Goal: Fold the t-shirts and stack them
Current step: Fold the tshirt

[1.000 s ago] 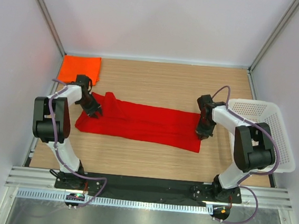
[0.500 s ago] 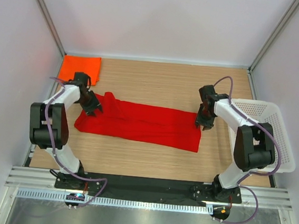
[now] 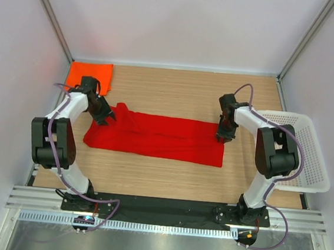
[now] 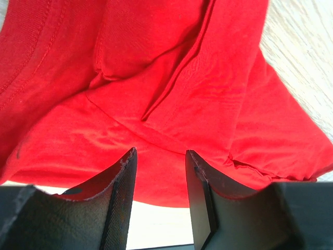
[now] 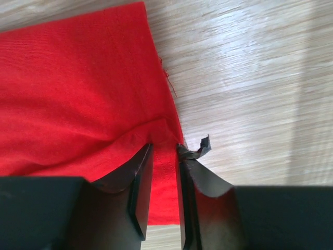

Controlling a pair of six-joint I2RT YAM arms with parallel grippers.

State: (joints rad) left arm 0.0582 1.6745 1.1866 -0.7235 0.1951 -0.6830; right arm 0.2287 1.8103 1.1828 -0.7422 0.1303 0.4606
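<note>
The deep red cloth t-shirt [image 3: 157,137] is being folded: its right edge is not yet pinched by the right pincer [image 5: 164,172], which must be closed next, before the spread left pincer.

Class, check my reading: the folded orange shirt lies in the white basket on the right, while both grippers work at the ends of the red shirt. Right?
Not quite. The top external view shows the folded orange shirt on the table's far left corner, not in the white basket. The left gripper and right gripper are indeed at the red shirt's ends.

White mesh basket [image 3: 306,151], wooden table [image 3: 182,91]
</note>
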